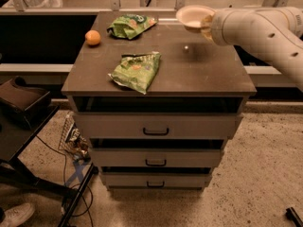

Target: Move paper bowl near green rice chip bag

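Gripper sat to the right of the green rice chip bag, at about the bag's depth on the cabinet top. It was closed on the right rim of the paper bowl, pinching the edge. Only a bit of the fingers showed past the white arm, so the width of the pinch wasn't clear.

The bowl was held mouth-up and roughly level, and looked lifted clear of the surface. It was right of the bag with a clear gap between them, not yet near it. A rim pinch made sense: the bowl is shallow and wide, so the flat rim is the only part a two-finger grip can take. Level carry kept it from slipping or catching the top.

A pale green bag lay in front of the rice chip bag, nearer the front edge, apart from it. An orange lay to the rice chip bag's left and slightly forward.

Room for moving: the strip of top between the bowl and the rice chip bag's right side was bare, so a straight leftward pass looked open. The back edge ran just behind the bag and the bowl, so the set-down spot should stay forward of it. The pale bag limited room in front, so the bag's right side looked the best landing.
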